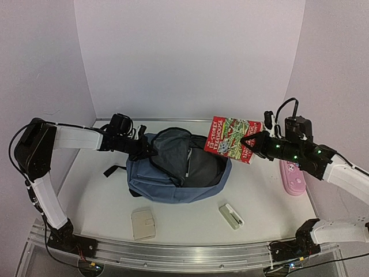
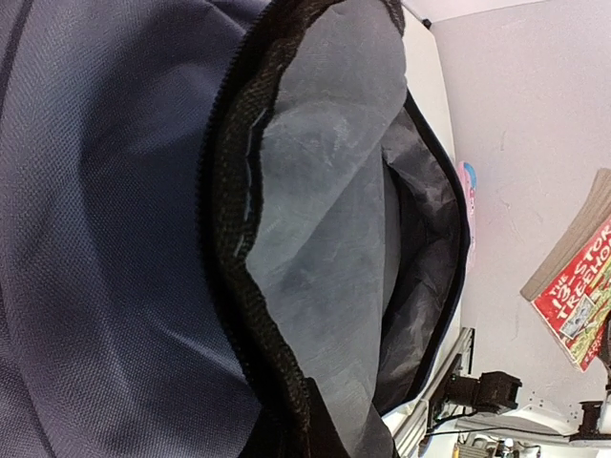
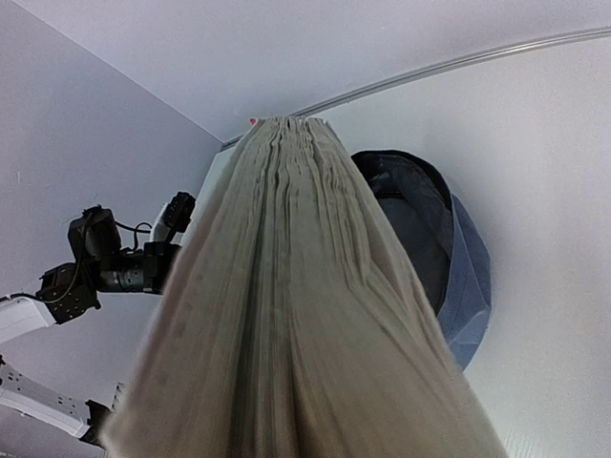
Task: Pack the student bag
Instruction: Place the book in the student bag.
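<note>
At the far left we see the left arm reach in from the table's edge toward the middle, and the left gripper [image 1: 147, 151] sits right at the left rim of the student bag [image 1: 167, 187]. Its jaws are brought together, and as far as we can tell they pinch the fabric at the black zipper edge. The wrist view there is filled with slate-blue cloth and the grey lining, with the fingers themselves hidden. The bag lies on the white table [image 1: 190, 234] a little left of centre. Its main compartment is unzipped and gaping, the mouth facing up and to the right, and a black strap trails out on its left side. In front of the bag, nearer the arm bases, a small beige wallet-like item [image 1: 143, 224] lies flat, and further right there is a small white and green object [image 1: 231, 215], the two well apart from each other and from the bag. Above the right edge of the bag's opening a red paperback book [image 1: 233, 139] hangs in the air, tilted, clear of the fabric. The right gripper [image 1: 253, 145] is clamped on the book's right end, and from its wrist camera we see mostly the book's page edges. At the far right a pink pencil case [image 1: 293, 176] rests on the table beneath that arm.
</note>
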Tool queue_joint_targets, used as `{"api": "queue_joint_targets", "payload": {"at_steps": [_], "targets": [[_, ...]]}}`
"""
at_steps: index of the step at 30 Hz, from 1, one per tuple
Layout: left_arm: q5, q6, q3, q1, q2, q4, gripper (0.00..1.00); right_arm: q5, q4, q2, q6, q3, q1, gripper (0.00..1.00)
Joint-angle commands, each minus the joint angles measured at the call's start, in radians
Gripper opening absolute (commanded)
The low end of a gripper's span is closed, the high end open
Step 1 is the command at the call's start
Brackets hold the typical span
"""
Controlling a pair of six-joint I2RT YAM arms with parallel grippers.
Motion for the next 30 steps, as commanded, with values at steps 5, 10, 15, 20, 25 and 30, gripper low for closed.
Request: {"api": "queue_joint_targets", "payload": {"at_steps": [5,10,15,20,25,30], "targets": [[-0.045,0.191,0.087,0.003,-0.201,-0.224,0.0,-0.085,0.112,0.123,0.057,0.011,-0.029,0.0],[0.021,0.236,0.138,0.006,-0.229,-0.317,0.0,-0.164,0.21,0.149,0.112,0.007,-0.05,0.0],[0.055,0.332,0.263,0.009,-0.199,-0.465,0.0,-0.169,0.279,0.162,0.214,0.006,-0.062,0.0],[0.122,0.438,0.318,0.009,-0.194,-0.454,0.0,-0.175,0.297,0.259,0.261,0.031,-0.062,0.0],[0.195,0.457,0.272,0.015,-0.215,-0.357,0.0,-0.197,0.323,0.327,0.282,0.075,-0.062,0.0],[0.247,0.433,0.235,0.015,-0.24,-0.323,0.0,-0.231,0.398,0.366,0.332,0.077,-0.062,0.0]]}}
